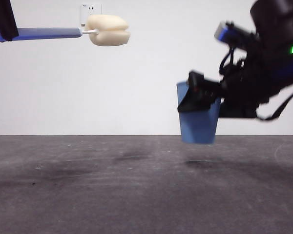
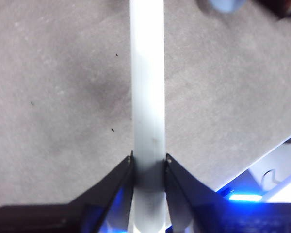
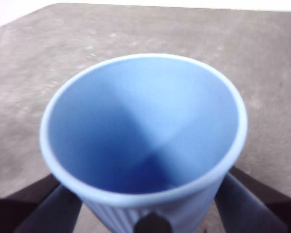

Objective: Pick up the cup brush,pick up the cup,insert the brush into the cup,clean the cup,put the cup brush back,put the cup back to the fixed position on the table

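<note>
While your left tool [image 2: 149,167] is clamping the cup brush [image 1: 106,30] level and high and your right tool [image 1: 201,95] is gripping the cup [image 1: 199,127] above the surface [image 1: 136,195], tip its mouth toward the sponge before inserting.

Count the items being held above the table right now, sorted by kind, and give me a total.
Long grey-handled cup brush with cream sponge head, in the left gripper: 1
Light blue ribbed plastic cup, in the right gripper: 1
Total: 2
</note>
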Controlling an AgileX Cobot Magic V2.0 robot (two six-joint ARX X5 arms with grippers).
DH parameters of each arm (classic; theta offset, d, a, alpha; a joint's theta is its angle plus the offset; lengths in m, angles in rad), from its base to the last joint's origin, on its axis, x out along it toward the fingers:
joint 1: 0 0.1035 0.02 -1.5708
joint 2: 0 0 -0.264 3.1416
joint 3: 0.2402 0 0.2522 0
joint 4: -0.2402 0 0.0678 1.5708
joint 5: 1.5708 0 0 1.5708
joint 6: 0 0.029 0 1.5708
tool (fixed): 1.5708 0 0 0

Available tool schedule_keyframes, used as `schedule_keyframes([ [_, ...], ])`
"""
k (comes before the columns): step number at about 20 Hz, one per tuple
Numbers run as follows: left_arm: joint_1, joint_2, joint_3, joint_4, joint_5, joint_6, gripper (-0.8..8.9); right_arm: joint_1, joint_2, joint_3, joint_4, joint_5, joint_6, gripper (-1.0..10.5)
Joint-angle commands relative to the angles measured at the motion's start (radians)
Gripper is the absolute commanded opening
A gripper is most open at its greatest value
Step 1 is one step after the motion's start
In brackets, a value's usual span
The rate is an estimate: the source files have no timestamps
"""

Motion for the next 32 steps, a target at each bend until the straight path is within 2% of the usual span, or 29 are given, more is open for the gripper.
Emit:
schedule_keyframes([
  [1, -0.002, 0.006, -0.005, 0.000, -0.002, 0.100, -0.09, 0.019, -0.110, 0.035, -0.254, 0.044, -0.087, -0.1],
  [3, -0.002, 0.016, -0.005, -0.013, -0.002, 0.149, -0.09, 0.047, -0.183, 0.068, -0.467, 0.088, -0.153, -0.1],
  [5, -0.002, 0.035, -0.005, -0.040, -0.001, 0.215, -0.09, 0.080, -0.227, 0.106, -0.654, 0.169, -0.221, -0.1],
  [9, -0.002, 0.086, -0.004, -0.114, 0.008, 0.346, -0.09, 0.159, -0.238, 0.167, -0.897, 0.352, -0.395, -0.1],
  [11, -0.002, 0.119, -0.005, -0.137, 0.047, 0.410, -0.09, 0.206, -0.238, 0.180, -0.948, 0.438, -0.491, -0.1],
  [13, -0.004, 0.149, -0.004, -0.141, 0.091, 0.441, -0.09, 0.248, -0.238, 0.189, -0.984, 0.509, -0.567, -0.1],
  [15, -0.019, 0.180, -0.005, -0.140, 0.135, 0.444, -0.09, 0.282, -0.238, 0.190, -1.007, 0.563, -0.647, -0.1],
  [19, -0.080, 0.240, -0.005, -0.126, 0.156, 0.443, -0.09, 0.336, -0.237, 0.190, -1.016, 0.666, -0.783, -0.1],
  [23, -0.141, 0.283, -0.005, -0.070, 0.161, 0.385, -0.09, 0.372, -0.236, 0.190, -1.028, 0.687, -0.833, -0.1],
  [32, -0.220, 0.323, -0.005, -0.019, 0.164, 0.330, -0.09, 0.427, -0.234, 0.190, -1.042, 0.712, -0.903, -0.1],
])
